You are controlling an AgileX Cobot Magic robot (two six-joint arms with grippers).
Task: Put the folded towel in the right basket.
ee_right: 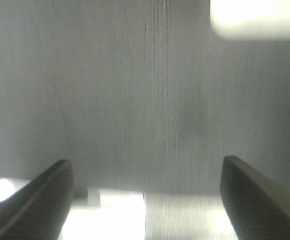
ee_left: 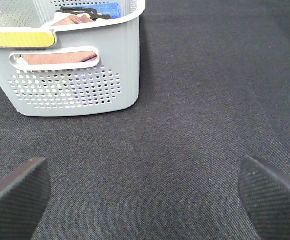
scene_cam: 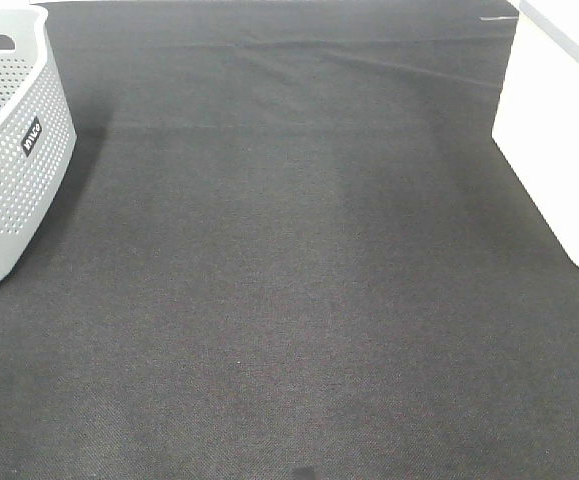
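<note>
No towel lies on the black cloth table (scene_cam: 299, 280). In the left wrist view a grey perforated basket (ee_left: 74, 90) holds folded cloths: a brownish-pink towel (ee_left: 69, 21) and a blue one (ee_left: 107, 8). This grey basket stands at the far left of the exterior view (scene_cam: 9, 170). The right basket (scene_cam: 559, 150) is white and stands at the right edge; its corner shows in the right wrist view (ee_right: 257, 20). My left gripper (ee_left: 142, 167) is open and empty, a short way in front of the grey basket. My right gripper (ee_right: 146, 165) is open and empty. Neither gripper shows in the exterior view.
A yellow strip (ee_left: 17, 37) lies along the grey basket's near rim, and a black item (ee_left: 79, 12) lies on the cloths inside. The right wrist view is blurred, with a bright patch (ee_right: 114, 215) low between the fingers.
</note>
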